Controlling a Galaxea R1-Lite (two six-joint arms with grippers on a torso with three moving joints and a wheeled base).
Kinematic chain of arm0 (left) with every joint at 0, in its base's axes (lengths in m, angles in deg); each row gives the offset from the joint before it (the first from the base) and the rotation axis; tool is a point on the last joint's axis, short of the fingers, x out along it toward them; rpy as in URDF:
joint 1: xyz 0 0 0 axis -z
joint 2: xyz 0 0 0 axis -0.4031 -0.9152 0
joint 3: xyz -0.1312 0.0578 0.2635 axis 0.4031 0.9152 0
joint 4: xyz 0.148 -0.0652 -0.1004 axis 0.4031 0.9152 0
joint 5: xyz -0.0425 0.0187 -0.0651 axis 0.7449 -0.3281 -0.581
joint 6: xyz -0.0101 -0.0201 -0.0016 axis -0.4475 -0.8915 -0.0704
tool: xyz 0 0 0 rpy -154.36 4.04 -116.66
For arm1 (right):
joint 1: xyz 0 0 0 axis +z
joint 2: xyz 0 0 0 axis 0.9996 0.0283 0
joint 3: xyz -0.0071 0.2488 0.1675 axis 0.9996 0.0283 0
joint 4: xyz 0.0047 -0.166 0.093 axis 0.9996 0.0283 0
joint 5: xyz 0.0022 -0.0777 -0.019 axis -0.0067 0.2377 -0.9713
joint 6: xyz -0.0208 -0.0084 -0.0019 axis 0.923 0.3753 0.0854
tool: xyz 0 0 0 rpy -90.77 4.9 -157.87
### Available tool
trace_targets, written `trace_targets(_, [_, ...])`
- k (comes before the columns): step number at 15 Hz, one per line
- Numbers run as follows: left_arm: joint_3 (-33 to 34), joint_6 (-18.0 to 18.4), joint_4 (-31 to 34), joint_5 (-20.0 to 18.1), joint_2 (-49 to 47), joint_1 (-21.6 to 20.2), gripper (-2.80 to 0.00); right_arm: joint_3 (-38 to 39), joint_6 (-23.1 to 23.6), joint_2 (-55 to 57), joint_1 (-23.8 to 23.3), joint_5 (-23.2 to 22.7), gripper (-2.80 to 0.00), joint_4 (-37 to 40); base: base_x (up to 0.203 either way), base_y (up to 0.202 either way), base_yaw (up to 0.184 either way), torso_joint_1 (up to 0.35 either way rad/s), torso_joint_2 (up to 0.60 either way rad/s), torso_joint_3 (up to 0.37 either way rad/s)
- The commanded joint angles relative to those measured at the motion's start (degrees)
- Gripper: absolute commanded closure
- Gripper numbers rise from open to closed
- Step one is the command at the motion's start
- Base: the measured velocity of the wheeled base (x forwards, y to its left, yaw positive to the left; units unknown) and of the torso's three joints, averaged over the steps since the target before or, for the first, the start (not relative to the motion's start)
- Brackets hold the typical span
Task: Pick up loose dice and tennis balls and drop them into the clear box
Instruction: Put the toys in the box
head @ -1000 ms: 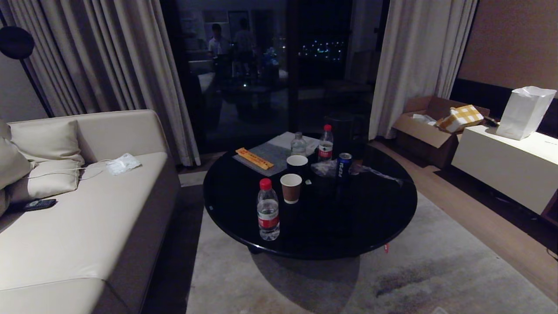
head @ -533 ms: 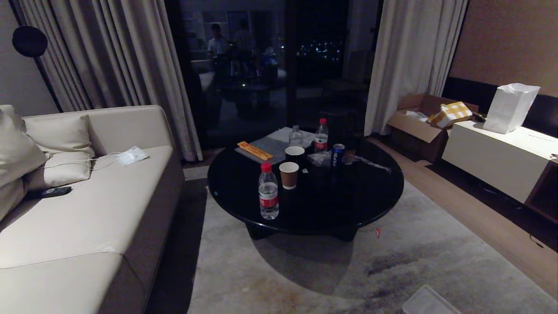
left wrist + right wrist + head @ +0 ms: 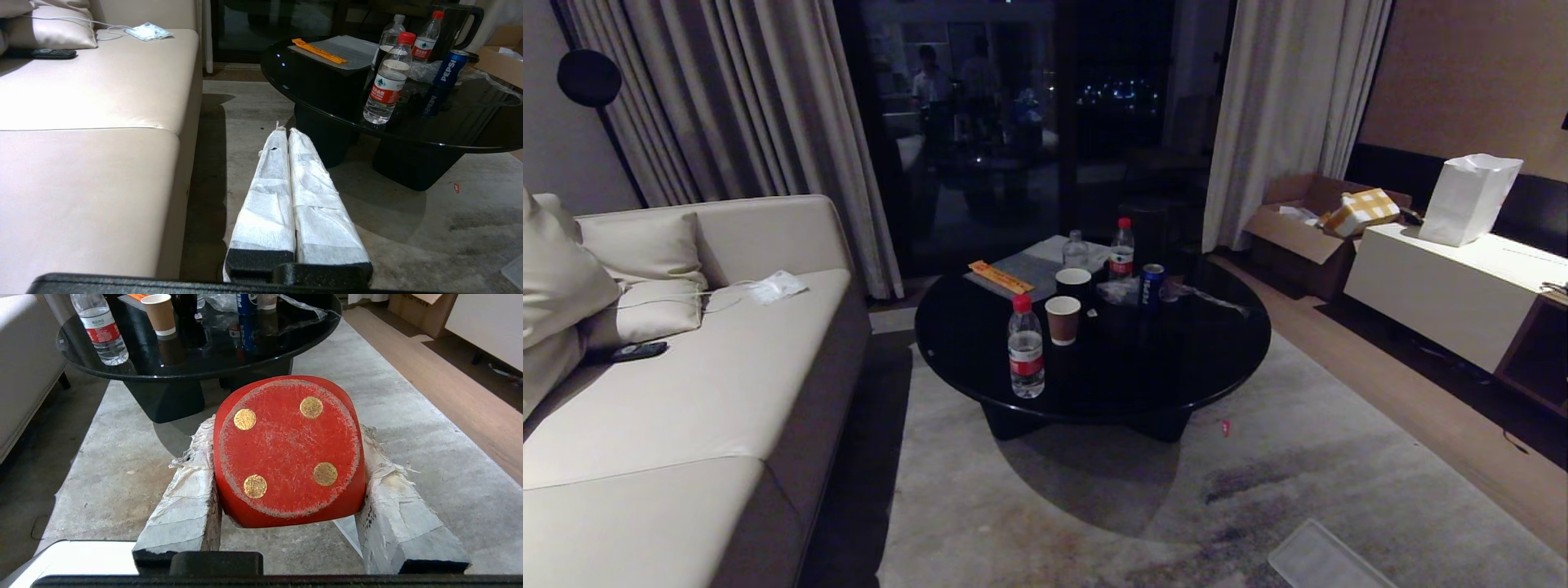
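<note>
Red die [image 3: 288,451], rounded corners, worn face with four gold pips turned toward the wrist camera, clamped between the two wrapped fingers of the right gripper [image 3: 286,457], above the grey rug. Corner of the clear box [image 3: 1327,562] low on the rug, whitish and see-through.

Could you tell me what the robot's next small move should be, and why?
Probably carry the red die, clamped in the right gripper, over the clear box at the rug's near right, since the die is held but not yet above it.
</note>
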Motion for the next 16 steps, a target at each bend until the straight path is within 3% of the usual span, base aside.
trace_targets(1, [0.1, 0.0, 0.0, 0.1, -0.1, 0.0, 0.00, 0.0, 0.1, 0.1, 0.0, 0.0, 0.00, 0.1, 0.000, 0.000, 0.000, 0.000, 0.00, 0.000])
trace_targets(5, [0.1, 0.0, 0.0, 0.1, -0.1, 0.0, 0.00, 0.0, 0.0, 0.1, 0.0, 0.0, 0.00, 0.1, 0.003, 0.001, -0.048, 0.002, 0.00, 0.001])
trace_targets(16, [0.1, -0.1, 0.0, 0.1, -0.1, 0.0, 0.00, 0.0, 0.0, 0.1, 0.0, 0.0, 0.00, 0.1, 0.000, 0.011, -0.162, -0.011, 0.06, 0.048])
